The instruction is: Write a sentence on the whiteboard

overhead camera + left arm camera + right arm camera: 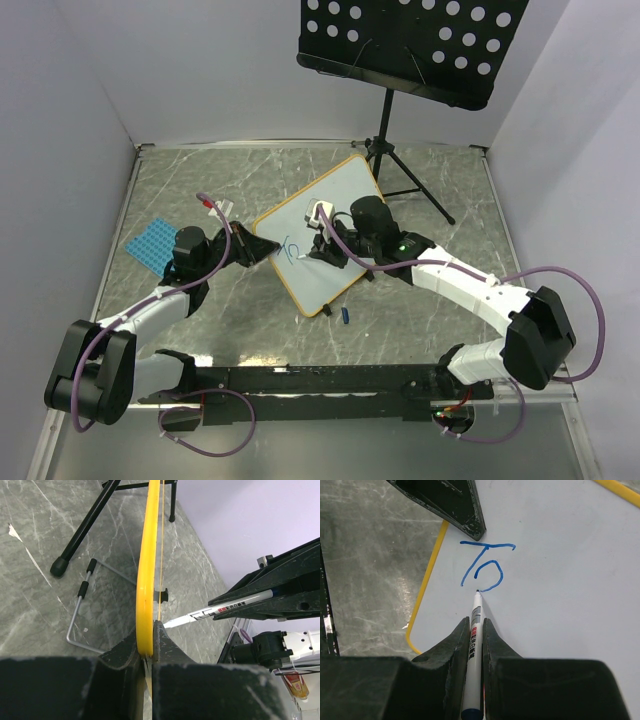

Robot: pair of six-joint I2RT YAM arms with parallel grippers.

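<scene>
The left gripper (149,647) is clamping shut on the yellow rim of the board (560,580) and steadying it on the table (200,180). The board is running edge-on straight ahead from between this gripper's fingers. The right gripper (476,626) is closed on a marker (476,611). The barrel is lying between its fingers, and the tip is touching the white surface just ahead of them.

The sentence (482,567) is only starting to take shape. A blue "T" and an "o" are sitting just beyond the marker tip, close to the corner where the left gripper is biting. The tip is resting at the low left of the "o", whose loop is looking not quite joined. Everything ahead and to the right of the right gripper is showing bare white. By my reading, the task is barely under way. The first word needs finishing, and every later word is waiting to be written.
</scene>
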